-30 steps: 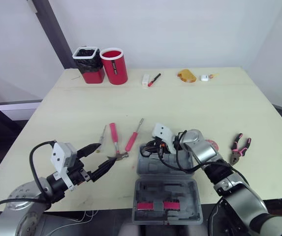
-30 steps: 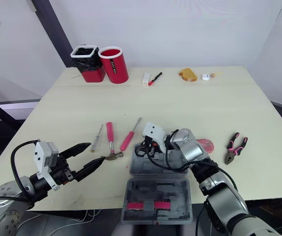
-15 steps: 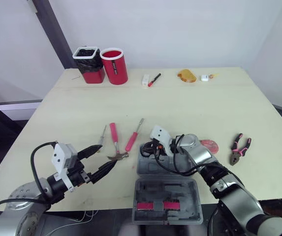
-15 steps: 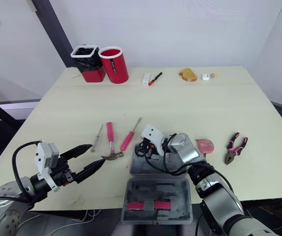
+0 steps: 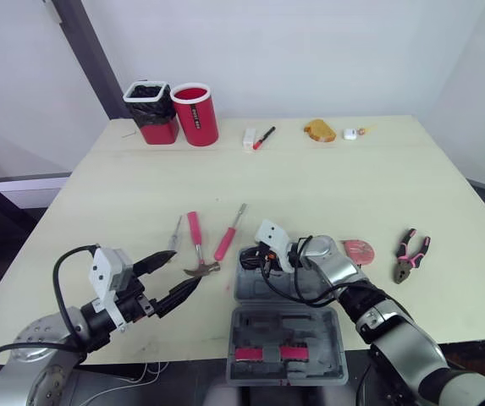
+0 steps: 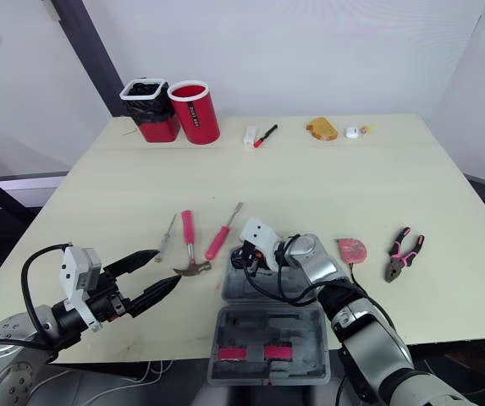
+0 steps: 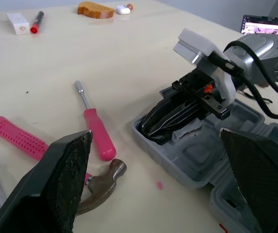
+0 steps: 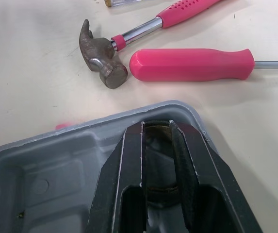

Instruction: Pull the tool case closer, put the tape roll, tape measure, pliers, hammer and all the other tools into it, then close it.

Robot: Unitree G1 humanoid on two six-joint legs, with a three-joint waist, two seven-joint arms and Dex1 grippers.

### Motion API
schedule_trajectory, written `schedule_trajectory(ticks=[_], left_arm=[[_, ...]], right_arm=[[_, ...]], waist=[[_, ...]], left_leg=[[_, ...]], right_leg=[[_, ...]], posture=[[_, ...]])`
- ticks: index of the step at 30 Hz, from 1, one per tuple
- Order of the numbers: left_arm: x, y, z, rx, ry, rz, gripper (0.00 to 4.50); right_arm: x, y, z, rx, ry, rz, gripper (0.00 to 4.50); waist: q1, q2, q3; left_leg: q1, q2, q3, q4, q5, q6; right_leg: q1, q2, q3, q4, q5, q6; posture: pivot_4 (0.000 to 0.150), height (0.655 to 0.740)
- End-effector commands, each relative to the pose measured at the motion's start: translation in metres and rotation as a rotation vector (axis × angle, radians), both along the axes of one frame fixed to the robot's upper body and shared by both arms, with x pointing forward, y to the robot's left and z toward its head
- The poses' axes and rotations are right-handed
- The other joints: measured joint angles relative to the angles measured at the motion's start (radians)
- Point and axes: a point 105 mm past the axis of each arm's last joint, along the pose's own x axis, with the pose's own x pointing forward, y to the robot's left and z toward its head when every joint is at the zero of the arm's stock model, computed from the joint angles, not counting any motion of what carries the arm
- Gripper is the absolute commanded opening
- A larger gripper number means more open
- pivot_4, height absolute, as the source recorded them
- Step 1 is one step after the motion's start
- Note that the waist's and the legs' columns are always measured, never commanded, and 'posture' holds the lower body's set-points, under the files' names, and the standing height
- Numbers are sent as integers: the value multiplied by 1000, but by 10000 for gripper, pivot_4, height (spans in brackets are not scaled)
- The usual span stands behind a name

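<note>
Cannot read the lettering on red cup [image 5: 196,113]. Clamps dark tape roll [image 8: 157,160] in right gripper [image 7: 153,127], pushed further into tool case [image 5: 240,292] corner than 1 s ago. Holds left gripper [image 5: 184,267] wide apart, unmoved, hammer [image 5: 195,239] head just ahead of jaws.

Right hand [image 5: 252,257] slid further left across tool case [image 5: 250,326], now low over its far-left corner, nearer hammer [image 5: 198,251] head. Forearm dropped and swung left with it. Pink tape measure [image 5: 360,250], back past hand's wrist, earlier half hidden by arm, now fully exposed on tabletop [image 5: 310,178].
</note>
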Motion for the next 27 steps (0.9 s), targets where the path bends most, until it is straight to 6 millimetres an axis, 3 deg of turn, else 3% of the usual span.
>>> schedule_trajectory(ticks=[1,7,12,15,18,21,27], left_arm=[[0,-1,4,9,-32,-8,45000],[3,5,6,-16,-50,28,45000],[7,16,7,-51,-63,105,45000],[10,30,3,-75,-61,180,45000],[10,38,-2,-78,-47,221,45000],[8,53,-11,-75,-33,296,45000],[-1,69,-24,-47,-2,362,45000]], right_arm=[[1,1,29,108,-56,13,8519],[-5,-23,78,325,-136,-8,8519],[-1,-72,101,440,-202,-167,8519],[-1,-121,109,486,-264,-305,8519],[-3,-154,108,500,-276,-404,8519],[-11,-209,93,451,-289,-555,8519],[-46,-291,63,355,-294,-785,8519]], waist=[[1,0,0],[3,0,0],[8,0,0],[9,0,0],[11,0,0],[11,-1,0],[22,-1,0]], left_leg=[[0,0,0,0,0,0],[-1,0,0,0,0,0],[-1,0,0,0,0,0],[-1,0,0,0,0,0],[-1,0,1,0,0,0],[-1,0,1,0,0,0],[-1,0,4,-1,0,0]], right_leg=[[0,0,0,0,0,0],[0,0,0,-1,0,0],[0,-1,0,-1,0,0],[0,-1,0,-2,0,0],[0,-1,0,-2,0,0],[0,-1,1,-3,0,0],[0,0,2,-4,0,0]], posture=[[1500,7371],[1500,7371],[1500,7371],[1500,7371],[1500,7371],[1500,7371],[1500,7371]])
